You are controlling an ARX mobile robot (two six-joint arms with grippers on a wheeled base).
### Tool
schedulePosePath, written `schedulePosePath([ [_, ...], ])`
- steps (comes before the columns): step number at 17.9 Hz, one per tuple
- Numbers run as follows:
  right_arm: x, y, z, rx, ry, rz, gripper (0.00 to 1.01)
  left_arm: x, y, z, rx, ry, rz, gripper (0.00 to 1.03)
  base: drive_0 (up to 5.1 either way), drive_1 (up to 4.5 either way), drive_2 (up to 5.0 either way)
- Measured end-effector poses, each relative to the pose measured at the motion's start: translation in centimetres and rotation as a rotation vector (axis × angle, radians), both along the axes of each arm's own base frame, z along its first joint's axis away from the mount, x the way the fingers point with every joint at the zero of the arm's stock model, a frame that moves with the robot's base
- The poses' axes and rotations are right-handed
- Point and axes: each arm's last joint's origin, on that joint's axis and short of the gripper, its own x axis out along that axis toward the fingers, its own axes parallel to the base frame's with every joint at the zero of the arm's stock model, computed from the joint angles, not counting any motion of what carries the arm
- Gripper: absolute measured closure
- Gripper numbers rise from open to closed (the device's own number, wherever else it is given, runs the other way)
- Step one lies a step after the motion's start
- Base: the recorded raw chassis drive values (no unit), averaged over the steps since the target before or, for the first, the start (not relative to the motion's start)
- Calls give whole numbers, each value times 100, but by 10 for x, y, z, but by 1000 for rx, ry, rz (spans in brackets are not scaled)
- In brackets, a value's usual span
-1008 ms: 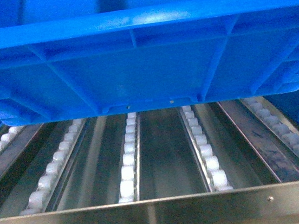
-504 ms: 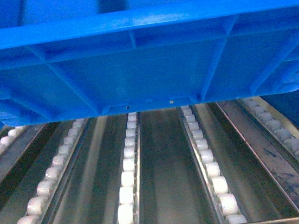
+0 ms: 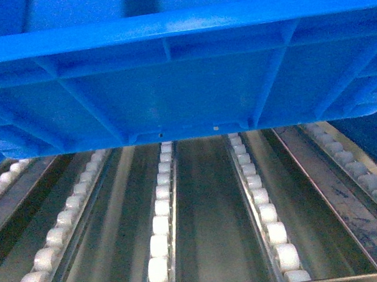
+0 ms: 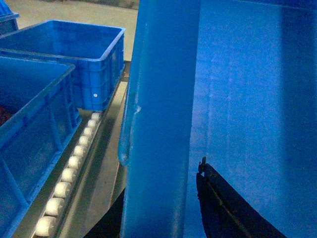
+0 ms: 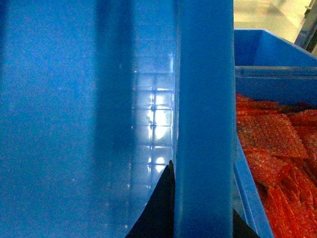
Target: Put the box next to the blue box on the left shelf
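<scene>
Now I have the box [image 3: 181, 80] raised over the left shelf [image 3: 210, 207] rollers, each arm's jaws clamped astride a side wall, blue crates [image 4: 74, 59] alongside, so the carry looks done and lowering remains, I judge.

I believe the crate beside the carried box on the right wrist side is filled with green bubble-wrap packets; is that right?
Not quite: the packets in the neighbouring crate are red-orange, not green, as the right wrist view shows. The rest holds: that crate sits right beside the carried box, whose rim the right gripper straddles with one finger on each side.
</scene>
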Motion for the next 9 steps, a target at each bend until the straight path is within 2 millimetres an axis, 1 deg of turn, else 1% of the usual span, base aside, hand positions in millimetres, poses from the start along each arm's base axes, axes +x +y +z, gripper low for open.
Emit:
schedulePosePath([
  [9,0,0,0,0,0,0,94,0,0,0,0,0,0,73,0,0,0],
])
